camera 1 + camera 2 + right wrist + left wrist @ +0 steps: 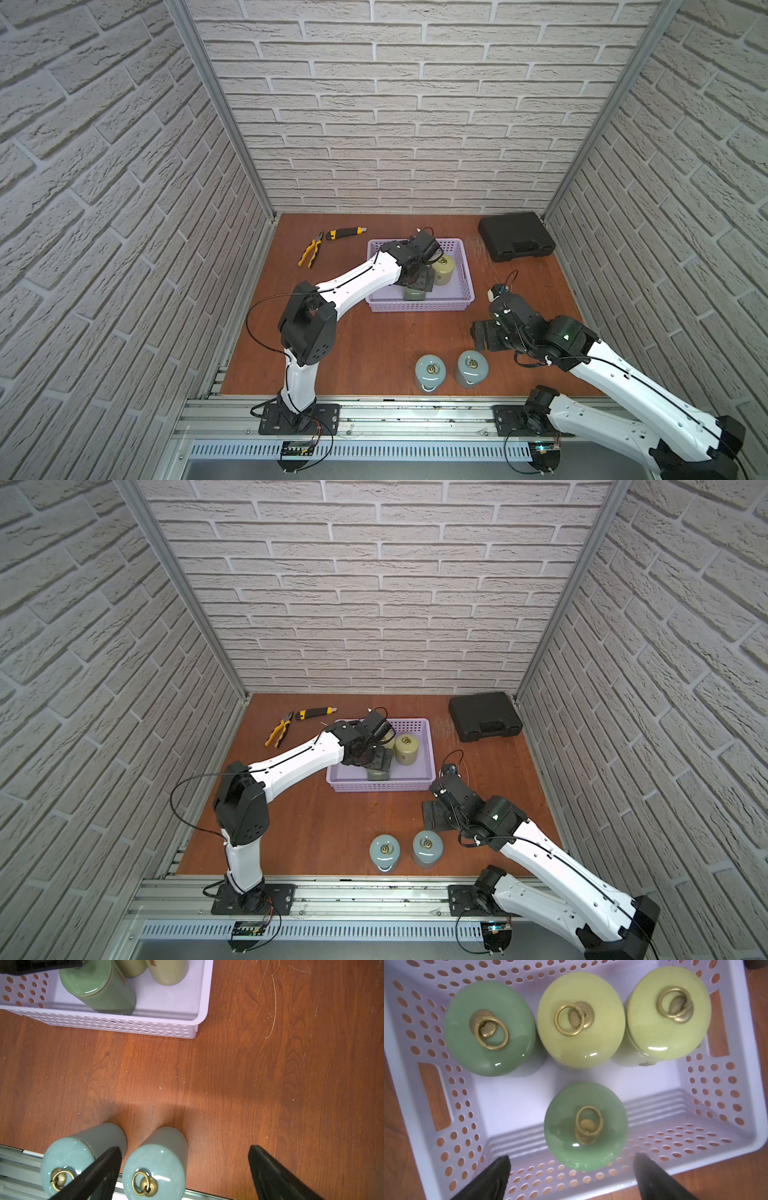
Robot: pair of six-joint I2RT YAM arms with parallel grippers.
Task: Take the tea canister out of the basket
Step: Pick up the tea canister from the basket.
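Note:
The lavender basket [419, 306] [716, 1084] stands mid-table and holds several tea canisters with brass ring lids. Two are green [585, 1126] [490, 1028] and two are yellow-green [581, 1020] [668, 1012]. My left gripper [572, 1164] [417, 282] hangs open over the basket. Its fingertips [500, 1167] stand wide on either side of the nearer green canister [414, 294], apart from it. My right gripper [185, 1152] [482, 332] is open and empty above the table, right of the basket's front corner.
Two blue-grey canisters [430, 370] [471, 365] stand upright near the front edge, just under my right gripper. Yellow pliers [311, 249] and a utility knife [345, 233] lie at the back left. A black hard case [515, 237] sits at the back right.

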